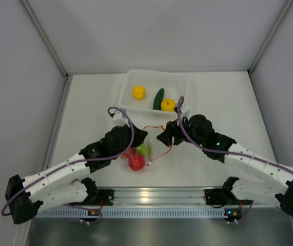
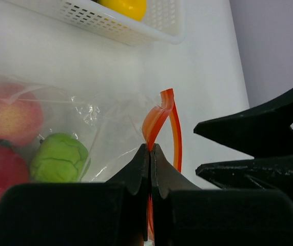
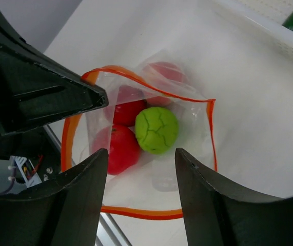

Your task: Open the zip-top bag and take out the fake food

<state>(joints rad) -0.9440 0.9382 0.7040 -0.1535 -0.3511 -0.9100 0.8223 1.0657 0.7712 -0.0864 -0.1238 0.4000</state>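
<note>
The zip-top bag (image 1: 142,154) is shown lying on the desk (image 1: 218,97) between the two arms, just in front of the white basket (image 1: 128,89). Its mouth is turned towards the right arm. One lip of the orange-red zip strip (image 2: 159,115) is pinched between the closed tips of the left end effector (image 2: 150,147) and is lifted clear of the desk, so that the strip is drawn into an open loop.

The right end effector (image 3: 141,154) is seen with its jaws apart and nothing between them. It is poised just to the right of the mouth, facing into it. In the right wrist view the loop of strip is framed by the two fingers: the held lip lies at the far left and the free lip (image 3: 136,211) crosses beneath the fingertips. The long axis of the opening is seen running roughly across the gap between the jaws.

Within the bag a light-green ball (image 3: 156,129) rests against a red fruit (image 3: 118,149). A further red piece (image 3: 131,110) and a pink piece (image 2: 7,113) lie beside them. All of this fake food is gathered at the closed end of the bag, away from the held lip. Two yellow fruits (image 1: 138,93) and a dark green cucumber (image 1: 159,97) are seen inside the basket.

The right arm is judged to be the free and better placed one. The coming move is taken to turn on a sideways move to the left into the loop, or onto the free lip.
</note>
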